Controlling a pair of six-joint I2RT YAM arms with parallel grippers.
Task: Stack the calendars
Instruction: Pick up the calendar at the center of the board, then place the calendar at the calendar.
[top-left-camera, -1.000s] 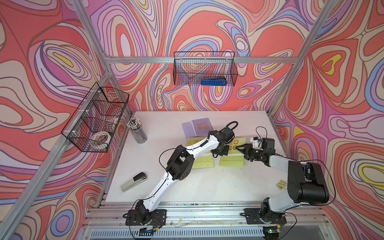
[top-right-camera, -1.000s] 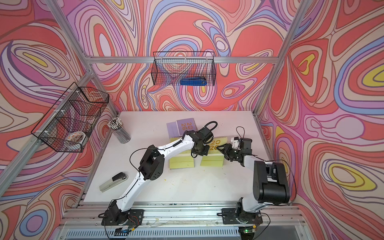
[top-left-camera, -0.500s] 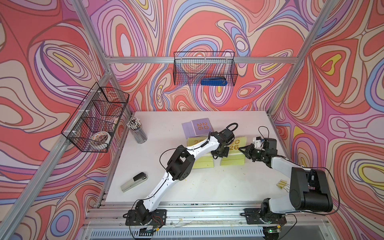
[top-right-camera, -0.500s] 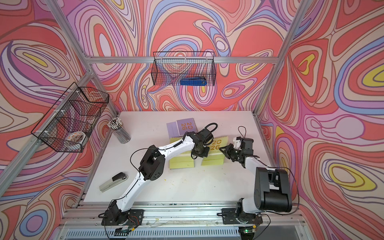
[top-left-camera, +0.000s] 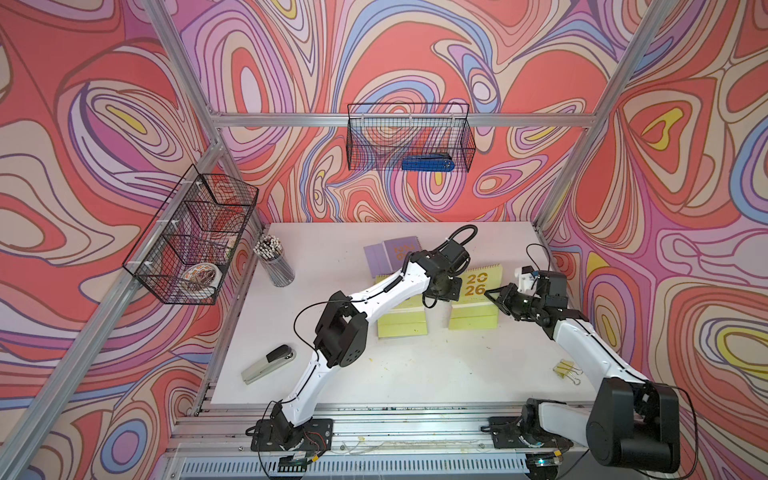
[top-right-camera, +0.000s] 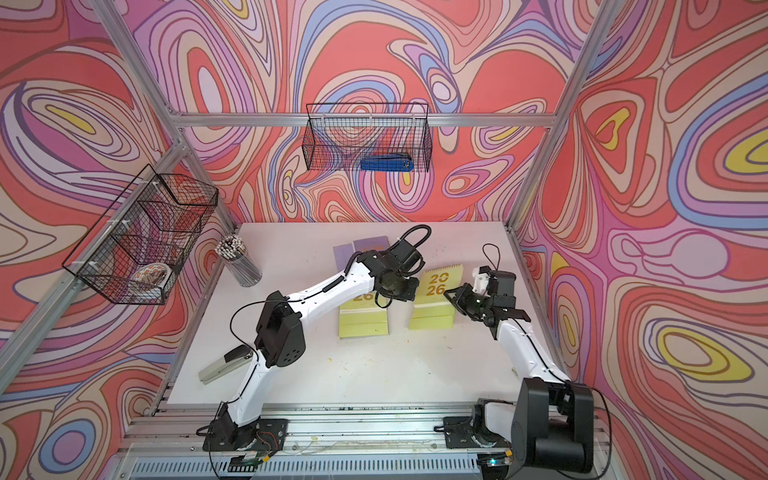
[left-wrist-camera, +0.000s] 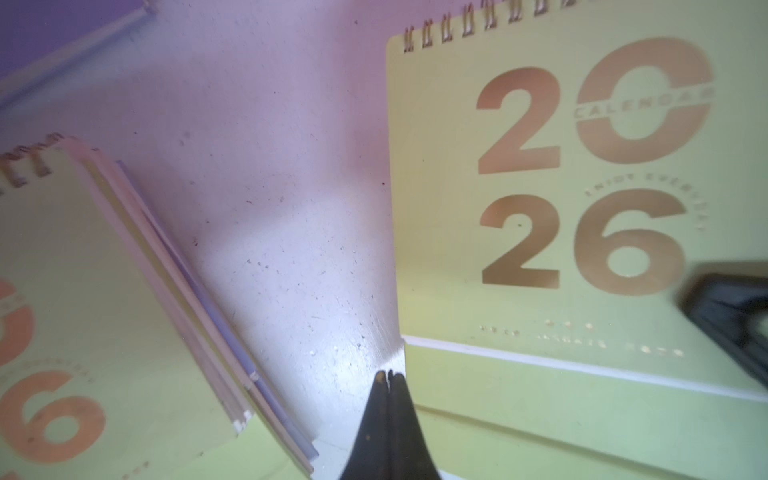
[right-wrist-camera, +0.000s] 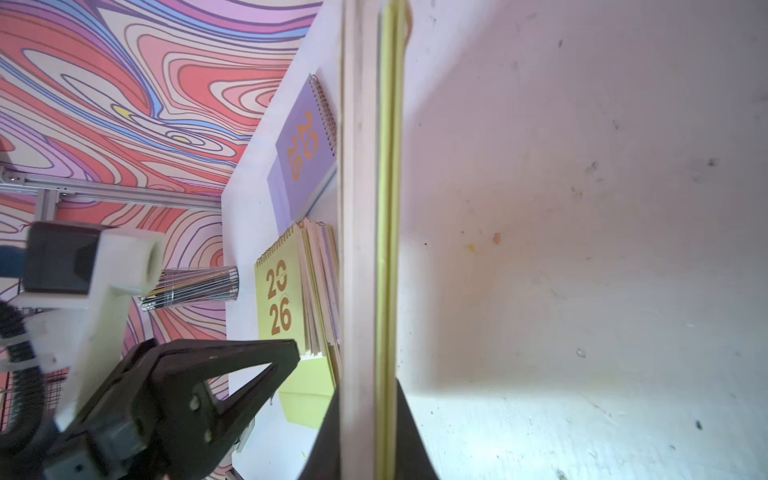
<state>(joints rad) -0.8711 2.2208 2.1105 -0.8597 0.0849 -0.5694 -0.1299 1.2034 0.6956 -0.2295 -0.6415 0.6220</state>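
My right gripper (right-wrist-camera: 368, 395) is shut on the right edge of a yellow-green calendar (top-left-camera: 478, 286), seen edge-on (right-wrist-camera: 374, 249) in the right wrist view. That calendar (top-right-camera: 436, 286) is tilted, its gold "2026" cover (left-wrist-camera: 582, 187) facing up. A stack of calendars (top-left-camera: 401, 328) with a yellow-green top (right-wrist-camera: 282, 299) lies to its left, partly under my left arm. My left gripper (left-wrist-camera: 388, 374) is shut on nothing and is raised between the stack (left-wrist-camera: 62, 291) and the held calendar. A lilac calendar (top-left-camera: 392, 253) lies behind the stack.
A cup of pencils (top-left-camera: 274, 266) stands at the back left and a grey stapler (top-left-camera: 268, 363) lies at the front left. Yellow binder clips (top-left-camera: 565, 370) lie at the front right. Wire baskets (top-left-camera: 409, 137) (top-left-camera: 191, 237) hang on the back and left walls.
My right gripper has shut on the yellow-green calendar's right edge and raised it a little. The left arm has risen.
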